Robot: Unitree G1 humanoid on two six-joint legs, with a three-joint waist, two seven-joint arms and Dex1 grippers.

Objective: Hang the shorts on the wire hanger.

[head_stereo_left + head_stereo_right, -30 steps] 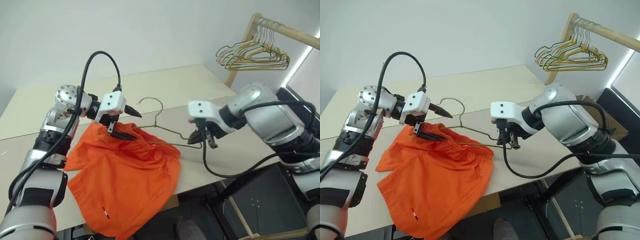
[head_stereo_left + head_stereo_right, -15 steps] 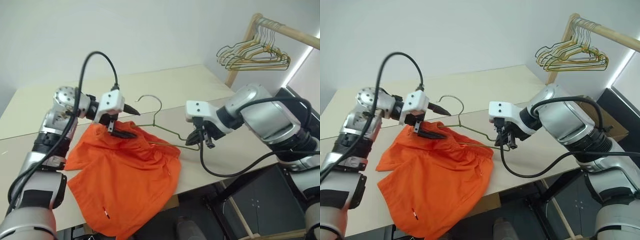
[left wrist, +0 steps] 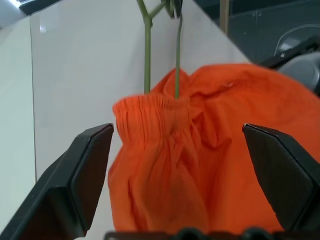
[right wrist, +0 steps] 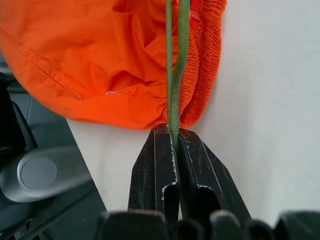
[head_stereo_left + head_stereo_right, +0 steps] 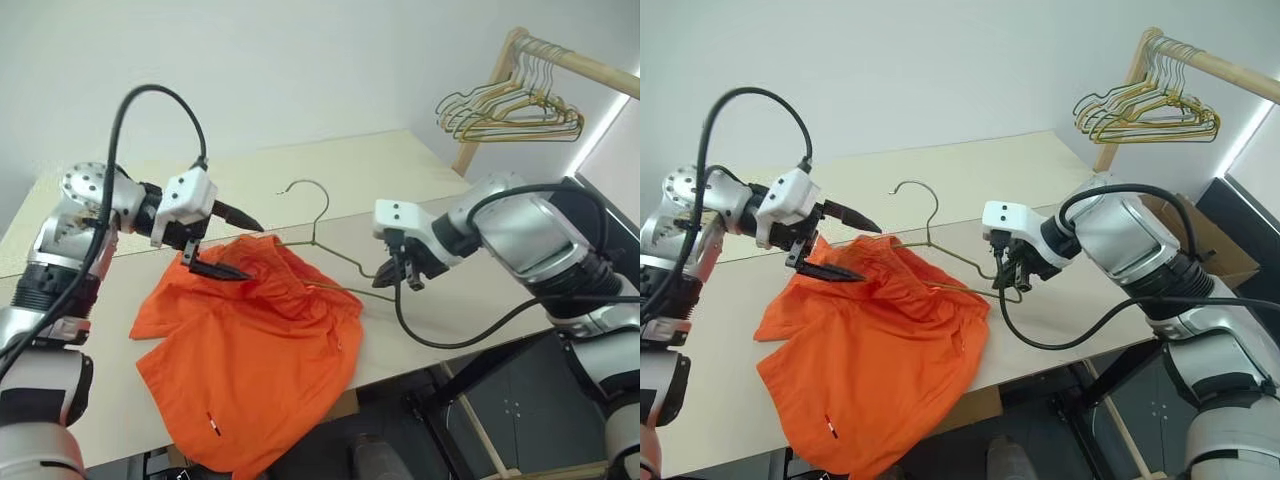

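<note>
Nearest the camera, the bright orange soft fabric shorts (image 5: 250,360) lie spread on the pale cream table (image 5: 350,175), one leg hanging over the near table edge, a tiny white mark near that hem. The gathered elastic waistband is bunched up towards the far side, lifted off the surface.

The thin grey-green wire hanger (image 5: 318,235) passes into that bunched waistband — its lower wires run into the fabric while its curved hook stands clear above the table. The right gripper (image 5: 395,277) is clamped tight on the hanger's outer corner; in the right wrist view both black fingers (image 4: 157,165) press flat against the wire, with the shorts just beyond.

The left gripper (image 5: 225,243) hovers at the waistband with its two black fingers spread wide, one above the cloth and one at its edge; no grip on the fabric is evident.

The table surface is plain, with a seam running across it between two panels. Behind it stands a bare light grey wall (image 5: 300,60). Far right, a wooden clothes rail (image 5: 560,55) carries a bunch of gold and dark wire hangers (image 5: 510,110). Dark flooring shows below the table's near edge.
</note>
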